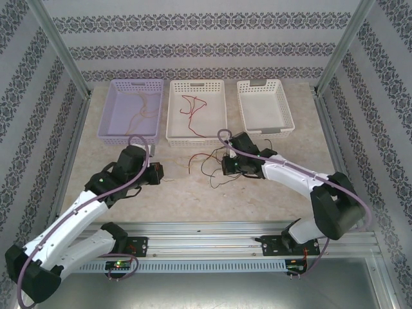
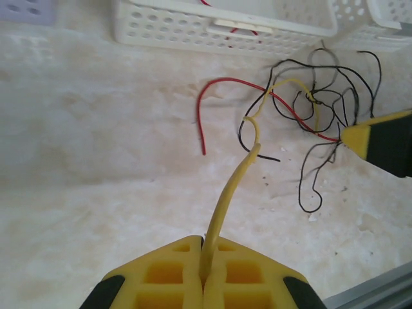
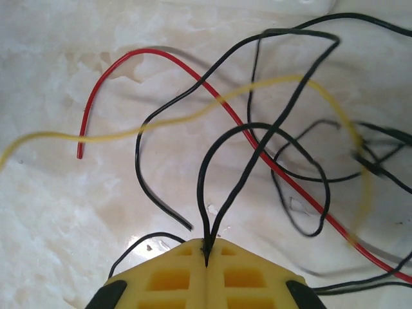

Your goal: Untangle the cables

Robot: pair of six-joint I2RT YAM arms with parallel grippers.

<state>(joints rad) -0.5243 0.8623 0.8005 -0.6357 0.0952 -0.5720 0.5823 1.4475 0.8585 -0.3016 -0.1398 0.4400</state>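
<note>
Looking at the cables [image 1: 212, 168] first: they're a loose tangle lying on the marble-look tabletop [image 1: 193, 203], just in front of the middle white basket [image 1: 196, 83] and between the two grippers. It's a mix of red, yellow and black strands, all crossing each other.

The yellow cable [image 2: 223, 206] runs straight out of the left gripper [image 2: 203, 257]. That gripper's jaws are pinched tight on it, pressed together with just the wire between them. From there it heads into the knot and loops among the black ones. The red cable [image 2: 200, 122] has one free end on the table left of the knot, arcs over, then slants right through the tangle.

On the other side, the right gripper [image 3: 207, 254] is clamped on a black cable [image 3: 201, 187], which comes out of the closed fingertips as a narrow loop. In the right wrist view the red and yellow strands pass across beyond it, among more black loops. I can't tell which lies on top at most crossings.

Further out, a lavender basket [image 1: 106, 116] at the far left has tan wire [image 1: 143, 109] in it. The middle basket has a red wire [image 1: 191, 103] inside, and another white basket [image 1: 288, 109] sits to the right. All three line up along the back of the table.
</note>
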